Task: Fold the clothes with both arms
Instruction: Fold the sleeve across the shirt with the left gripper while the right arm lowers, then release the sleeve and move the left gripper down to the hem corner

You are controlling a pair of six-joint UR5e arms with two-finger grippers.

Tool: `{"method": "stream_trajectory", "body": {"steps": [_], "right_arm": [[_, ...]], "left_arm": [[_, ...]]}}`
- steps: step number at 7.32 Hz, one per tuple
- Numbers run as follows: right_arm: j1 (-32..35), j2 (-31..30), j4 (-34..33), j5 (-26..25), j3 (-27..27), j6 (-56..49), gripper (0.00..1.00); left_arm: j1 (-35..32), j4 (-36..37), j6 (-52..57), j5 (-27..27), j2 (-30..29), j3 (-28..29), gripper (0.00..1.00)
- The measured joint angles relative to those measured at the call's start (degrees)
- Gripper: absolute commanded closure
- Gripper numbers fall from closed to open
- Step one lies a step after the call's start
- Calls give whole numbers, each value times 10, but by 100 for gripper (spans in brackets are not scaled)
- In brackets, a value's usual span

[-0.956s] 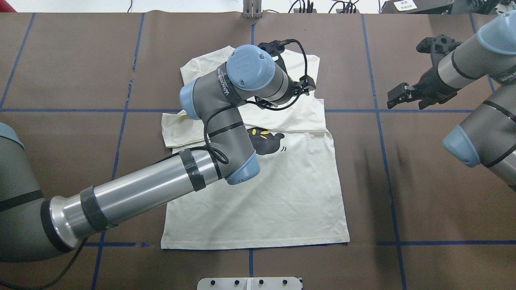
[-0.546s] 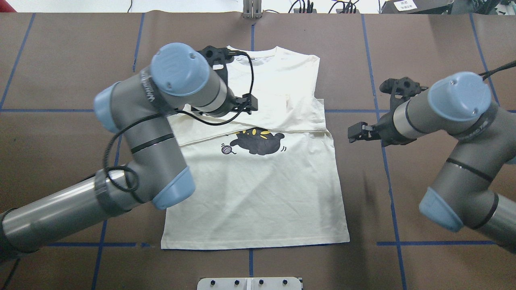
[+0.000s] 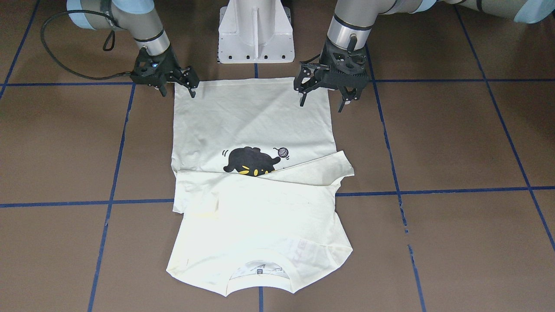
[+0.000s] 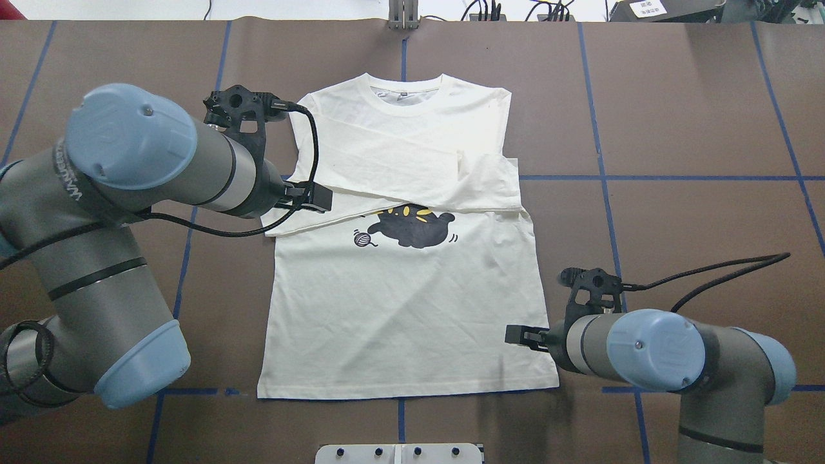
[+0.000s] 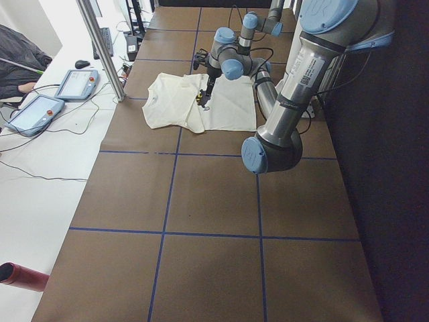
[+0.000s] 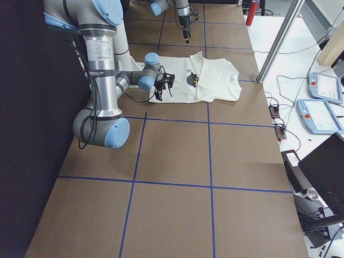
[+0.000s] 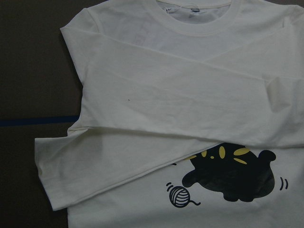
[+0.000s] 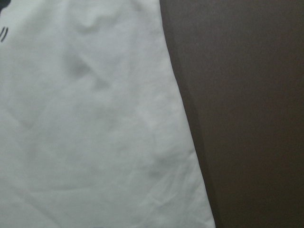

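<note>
Fingers of the black left gripper [image 3: 320,104] and black right gripper [image 3: 178,92] stand spread, empty, the right near its hem corner, the left high above the sleeve side, upper frame. Cream-white cat-print T-shirt [image 3: 256,117] lies flat, centre of the brown worktop [image 3: 433,143], sleeves crossed. You should pinch both corners level, through both layers.

Hardly any writing can be made out. A black band [image 4: 69,183] round the left arm [image 4: 97,283], up the arm from the left gripper [image 4: 314,196], carries white capital lettering, too small and tilted to spell. In the exterior left view a blue joint cap [image 5: 326,8] on that arm bears a white mark that looks like "UR". A white sticker [image 5: 310,66] below it has a code block and print too fine to read. Ahead of the left gripper, the T-shirt [image 4: 412,309] has small grey neck tags [image 7: 192,8], illegible. Far beyond the right gripper [image 4: 515,335], off the surface [image 4: 696,193], a white paper label [image 4: 648,8] has unreadable print.
</note>
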Motion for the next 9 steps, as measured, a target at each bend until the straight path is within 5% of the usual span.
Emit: {"method": "stream_trajectory", "body": {"steps": [5, 8, 9], "right_arm": [[-30, -7, -1, 0, -9, 15, 3], [-28, -19, 0, 4, -9, 15, 72], [-25, -19, 0, 11, -7, 15, 87]], "left_arm": [[0, -1, 1, -1, 0, -4, 0], [1, -3, 0, -1, 0, -4, 0], [1, -3, 0, -1, 1, -4, 0]]}}
